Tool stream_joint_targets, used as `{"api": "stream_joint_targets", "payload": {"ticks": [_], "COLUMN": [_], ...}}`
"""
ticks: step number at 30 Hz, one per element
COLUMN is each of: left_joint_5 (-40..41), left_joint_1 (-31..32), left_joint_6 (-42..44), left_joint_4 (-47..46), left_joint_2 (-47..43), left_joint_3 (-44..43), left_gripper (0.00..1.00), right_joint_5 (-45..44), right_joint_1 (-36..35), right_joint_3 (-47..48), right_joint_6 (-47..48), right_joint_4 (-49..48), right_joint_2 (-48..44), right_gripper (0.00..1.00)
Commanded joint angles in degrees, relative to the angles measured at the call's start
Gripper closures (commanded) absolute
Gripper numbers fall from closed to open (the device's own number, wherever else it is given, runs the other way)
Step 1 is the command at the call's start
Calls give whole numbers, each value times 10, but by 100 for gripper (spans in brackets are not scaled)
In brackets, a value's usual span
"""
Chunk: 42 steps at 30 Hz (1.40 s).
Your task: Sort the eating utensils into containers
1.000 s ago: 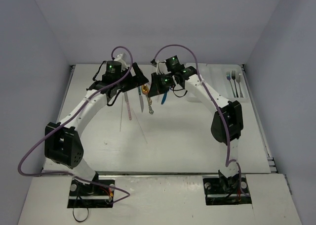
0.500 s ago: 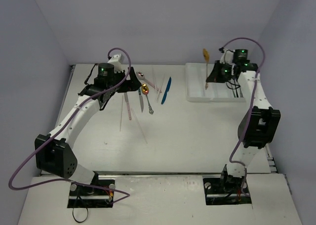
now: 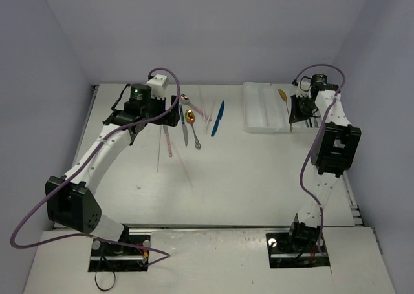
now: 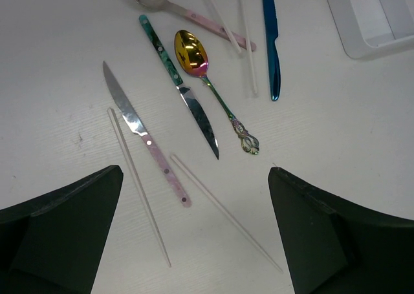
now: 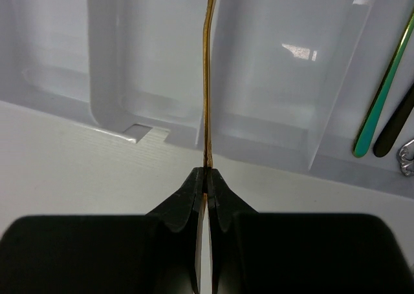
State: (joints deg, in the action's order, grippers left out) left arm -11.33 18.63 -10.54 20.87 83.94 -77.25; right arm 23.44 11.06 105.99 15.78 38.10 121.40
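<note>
Above the white tray (image 3: 262,113) my right gripper (image 3: 297,110) is shut on a gold utensil (image 3: 284,99). In the right wrist view the thin gold handle (image 5: 207,81) runs up from the shut gripper (image 5: 206,174) over a divider of the tray (image 5: 149,61). My left gripper (image 4: 195,174) hangs open over loose utensils: a pink-handled knife (image 4: 145,139), a teal-handled knife (image 4: 181,90), a gold-bowled spoon (image 4: 207,74), a pink-handled spoon (image 4: 194,13), a blue knife (image 4: 272,42) and pale sticks (image 4: 139,184). Nothing lies between its fingers.
A teal-gold handle (image 5: 381,87) and a dark handle (image 5: 394,132) lie in the tray's right compartment. The loose utensils (image 3: 191,123) lie left of the tray, with thin sticks (image 3: 184,165) trailing toward the near side. Grey walls close in the table.
My right arm has carried the gold utensil from the table's middle to the tray and lowered it. My left gripper has opened wider and shifted slightly over the pile.
</note>
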Motion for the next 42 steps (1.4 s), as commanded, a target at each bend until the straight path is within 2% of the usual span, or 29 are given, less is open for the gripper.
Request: {"api": "stream_joint_targets", "payload": {"ticks": [1,15,22,25,27,29,32,34,38,39,42], "left_joint_5": [5,22,40,47,51,60,61,50,37,33,24], "left_joint_1": [1,-1,-3,-5,-6,-6,-6,-4,11,12,23], "left_joint_6": [22,-14,-18,-25,-26,-28,-37,-54,-80,-82,-106], "left_joint_4": [-23,-29,-17,-19,-19,-17,-17,-28,-39,-37,-30], "left_joint_2": [-13,2,20,24,28,38,51,75,130,146,203], "left_joint_3": [-10,12,0,-2,-4,-8,-18,-24,-52,-62,-103], "left_gripper": [4,4,4,4,4,4,5,12,36,37,55], "right_joint_5": [-18,-22,-35,-33,-24,-15,1,16,42,45,38], "right_joint_1": [11,11,11,13,12,11,6,-2,-17,-22,-42], "right_joint_3": [52,162,185,188,185,182,177,169,140,137,102], "right_joint_6": [15,-3,-7,-9,-15,-23,-30,-38,-50,-50,-47], "right_joint_4": [7,7,7,7,7,7,7,7,7,7,5], "right_joint_2": [15,114,141,143,136,126,102,77,21,17,-23], "right_gripper": [100,100,100,86,71,64,62,62,62,62,63]}}
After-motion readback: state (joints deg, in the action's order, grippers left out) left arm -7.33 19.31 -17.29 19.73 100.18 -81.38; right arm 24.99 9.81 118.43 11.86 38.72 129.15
